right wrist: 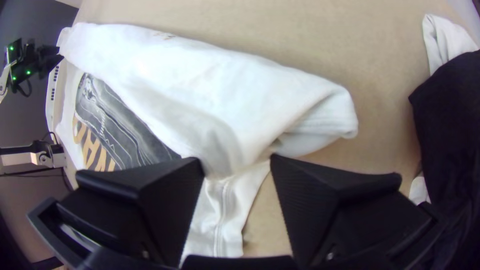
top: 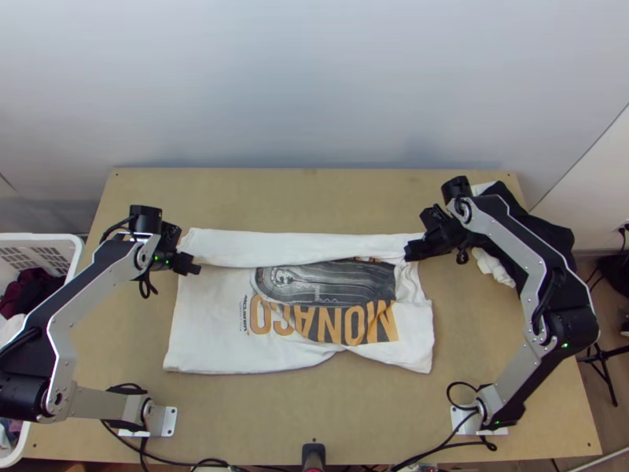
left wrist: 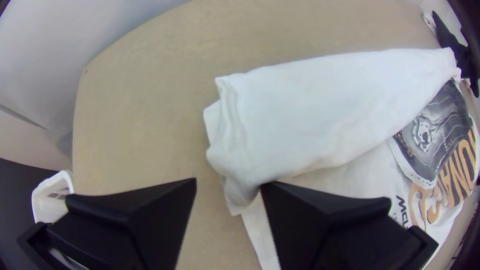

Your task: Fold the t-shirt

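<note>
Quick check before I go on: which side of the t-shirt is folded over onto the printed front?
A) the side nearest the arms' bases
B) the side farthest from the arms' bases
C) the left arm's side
B: a plain white flap runs along the far side of the t-shirt, overlapping the far edge of the print.
</note>
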`<action>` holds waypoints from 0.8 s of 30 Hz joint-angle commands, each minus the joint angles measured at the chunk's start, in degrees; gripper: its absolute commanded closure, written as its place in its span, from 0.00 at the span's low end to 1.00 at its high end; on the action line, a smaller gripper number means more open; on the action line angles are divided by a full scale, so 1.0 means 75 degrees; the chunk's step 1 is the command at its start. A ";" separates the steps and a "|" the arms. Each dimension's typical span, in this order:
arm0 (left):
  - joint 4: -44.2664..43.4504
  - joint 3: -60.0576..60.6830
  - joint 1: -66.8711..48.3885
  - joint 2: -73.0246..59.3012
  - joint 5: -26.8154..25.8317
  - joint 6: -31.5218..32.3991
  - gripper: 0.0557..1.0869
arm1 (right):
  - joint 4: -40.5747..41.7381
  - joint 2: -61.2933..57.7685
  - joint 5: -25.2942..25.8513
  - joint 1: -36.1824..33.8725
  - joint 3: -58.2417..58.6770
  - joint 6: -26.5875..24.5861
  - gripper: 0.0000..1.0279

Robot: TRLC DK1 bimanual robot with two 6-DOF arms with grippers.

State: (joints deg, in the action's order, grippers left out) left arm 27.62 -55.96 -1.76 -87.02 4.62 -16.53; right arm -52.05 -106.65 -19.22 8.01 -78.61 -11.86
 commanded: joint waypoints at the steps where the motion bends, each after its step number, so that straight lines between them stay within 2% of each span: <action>1: -0.0026 -0.0214 -0.0117 0.0095 0.0192 0.0119 0.04 | -0.0665 0.0064 -0.0015 -0.0072 -0.0066 -0.0271 0.03; 11: 0.0560 -0.0202 -0.0515 0.0845 0.0145 0.0212 0.04 | -0.1462 0.1587 -0.0027 -0.0084 0.0051 -0.0259 0.03; 16: 0.1123 -0.0249 -0.0515 0.1431 0.0145 0.0248 0.04 | -0.1778 0.2701 -0.0027 -0.0013 0.0485 -0.0048 0.03; 21: 0.1767 -0.0003 -0.0890 0.2017 0.0122 -0.0092 0.04 | -0.1943 0.3720 -0.0015 0.0010 0.0966 -0.0036 0.03; 24: 0.2318 -0.0190 -0.0902 0.2146 0.0122 -0.0245 0.05 | -0.2400 0.4353 -0.0015 -0.0166 0.1165 -0.0118 0.03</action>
State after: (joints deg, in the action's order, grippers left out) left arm 38.63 -56.97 -7.09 -74.87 5.65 -16.23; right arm -65.78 -83.74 -19.44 7.88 -73.45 -12.47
